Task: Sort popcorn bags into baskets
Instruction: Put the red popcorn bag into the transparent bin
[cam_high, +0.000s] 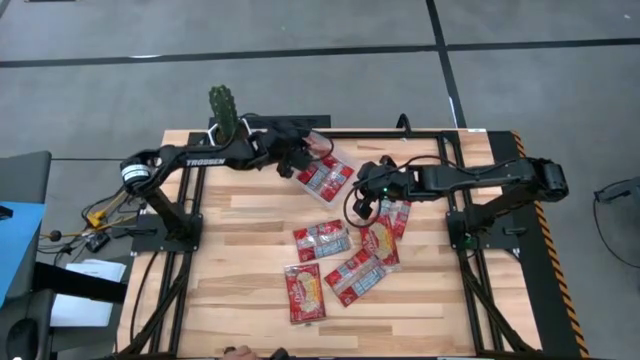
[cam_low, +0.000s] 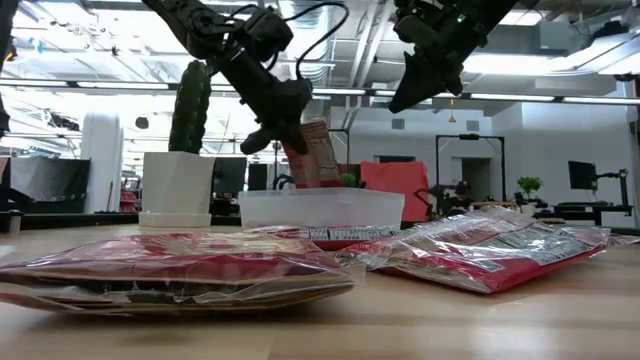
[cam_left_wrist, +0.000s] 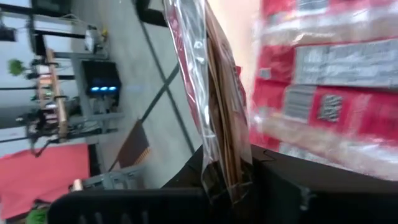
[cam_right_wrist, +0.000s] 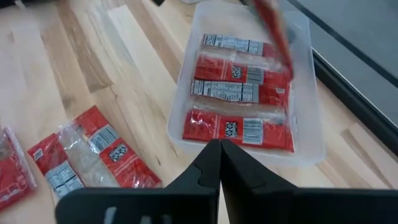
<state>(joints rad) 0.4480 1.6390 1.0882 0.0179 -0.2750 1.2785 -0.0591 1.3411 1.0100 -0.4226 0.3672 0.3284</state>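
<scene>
Left gripper (cam_low: 292, 125) above the tray (cam_low: 320, 208), jaws closed on one bag (cam_low: 318, 150). The bag hangs on edge between the jaws, upright, its lower end inside or just over the tray's rim; I cannot tell whether it touches the packets below.

The tray sits at the far edge of the desk (cam_high: 240, 290), near the left arm's side. Right wrist view shows two bags lying flat in it, side by side, nearly filling it (cam_right_wrist: 239, 127).

Right gripper (cam_right_wrist: 220, 155) hovers over the desk between the tray and the loose bags. Jaws close together, nothing held, fingertips almost touching.

Loose bags on the desk: one flat near the middle (cam_high: 321, 240), one near the front edge (cam_high: 305, 292), one beside it angled (cam_high: 355, 276), and a small overlapping pile under the right arm (cam_high: 385, 235). Low view has two of them up close in the foreground, flat and crinkled.

A cactus (cam_high: 222, 105) in a white pot (cam_low: 178, 190) stands at the desk's far left corner, just beside the tray, close to the left arm's forearm.
</scene>
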